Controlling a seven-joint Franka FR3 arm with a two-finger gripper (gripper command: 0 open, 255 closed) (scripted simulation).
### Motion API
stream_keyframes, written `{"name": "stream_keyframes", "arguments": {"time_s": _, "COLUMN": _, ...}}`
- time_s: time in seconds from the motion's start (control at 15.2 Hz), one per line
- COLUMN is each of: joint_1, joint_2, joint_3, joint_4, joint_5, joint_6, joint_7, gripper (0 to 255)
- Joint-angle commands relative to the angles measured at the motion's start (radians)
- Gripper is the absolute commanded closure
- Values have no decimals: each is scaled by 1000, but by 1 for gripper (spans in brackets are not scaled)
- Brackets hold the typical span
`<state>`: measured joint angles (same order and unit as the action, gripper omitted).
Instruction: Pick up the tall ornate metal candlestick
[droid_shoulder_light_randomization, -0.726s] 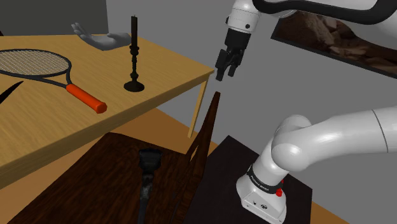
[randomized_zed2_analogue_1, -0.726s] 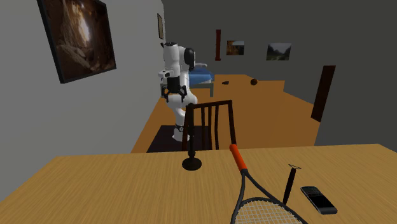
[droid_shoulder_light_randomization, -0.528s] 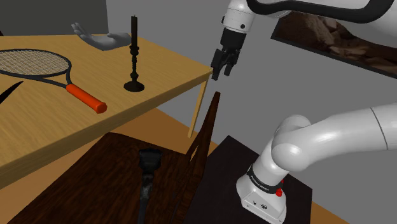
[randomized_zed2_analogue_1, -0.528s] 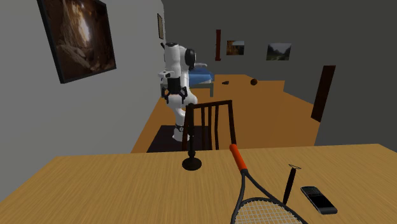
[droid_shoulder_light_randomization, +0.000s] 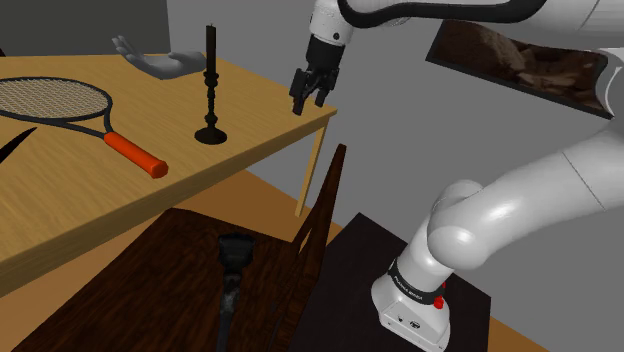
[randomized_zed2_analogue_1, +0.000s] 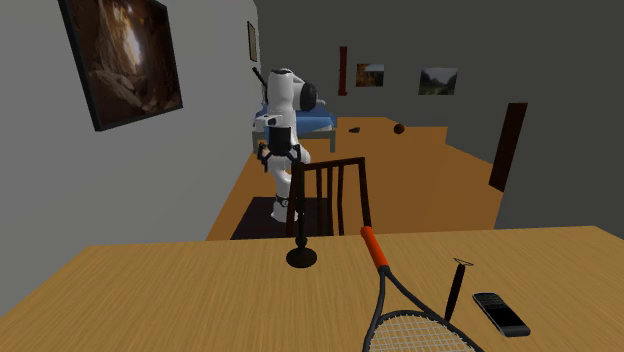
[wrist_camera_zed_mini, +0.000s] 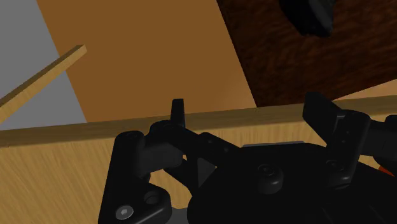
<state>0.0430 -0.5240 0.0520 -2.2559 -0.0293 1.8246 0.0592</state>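
Red-grip racket (droid_shoulder_light_randomization: 60, 100): flat on wooden table (droid_shoulder_light_randomization: 260, 110).
candlestick (droid_shoulder_light_randomization: 210, 88): to the shoulder view's right of that grip, upright on its base, long axis vertical, candle end up.
gripper (droid_shoulder_light_randomization: 305, 103): further right, above table edge near corner, well apart from candlestick.
jaws: apart.

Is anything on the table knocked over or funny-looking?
The candlestick stands upright. Odd for a table: a tennis racket lies flat on it, and a grey hand-shaped thing sits at its far corner.
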Motion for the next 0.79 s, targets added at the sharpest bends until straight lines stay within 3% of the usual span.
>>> {"name": "stream_keyframes", "arguments": {"time_s": 0.0, "joint_1": 1, "joint_2": 60, "joint_3": 16, "joint_4": 40, "joint_5": -15, "joint_6": 49, "joint_7": 10, "gripper": 0}}
{"name": "stream_keyframes", "arguments": {"time_s": 0.73, "joint_1": 7, "joint_2": 386, "joint_3": 107, "joint_4": 326, "joint_5": -154, "joint_6": 229, "joint_7": 103, "gripper": 0}}
